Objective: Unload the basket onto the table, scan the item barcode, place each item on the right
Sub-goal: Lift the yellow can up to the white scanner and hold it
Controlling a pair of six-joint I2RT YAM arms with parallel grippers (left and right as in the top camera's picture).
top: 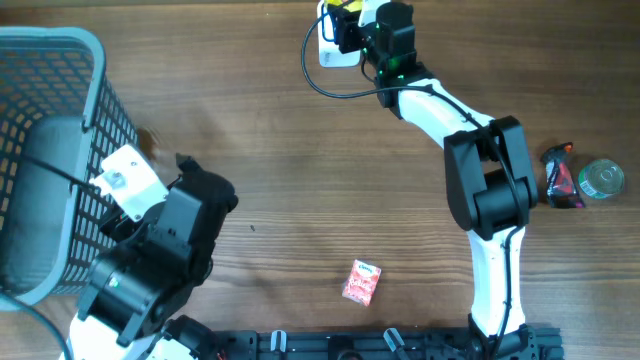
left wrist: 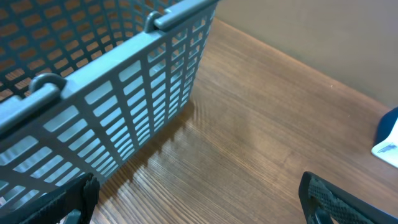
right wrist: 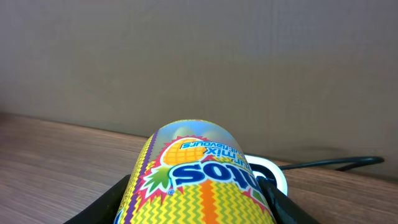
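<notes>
Currently at the scan step: right claw (right wrist: 199, 202) pinches yellow canister (right wrist: 198, 168) at white scanner (top: 328, 52), top centre. Left claw (left wrist: 199, 205) spread, idle. Next, likely: turn barcode toward scanner.

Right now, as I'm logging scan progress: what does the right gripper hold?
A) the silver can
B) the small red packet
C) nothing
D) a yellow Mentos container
D: the right wrist view shows the yellow Mentos container clamped in the right gripper by the white scanner, while the red packet and silver can lie on the table.
</notes>
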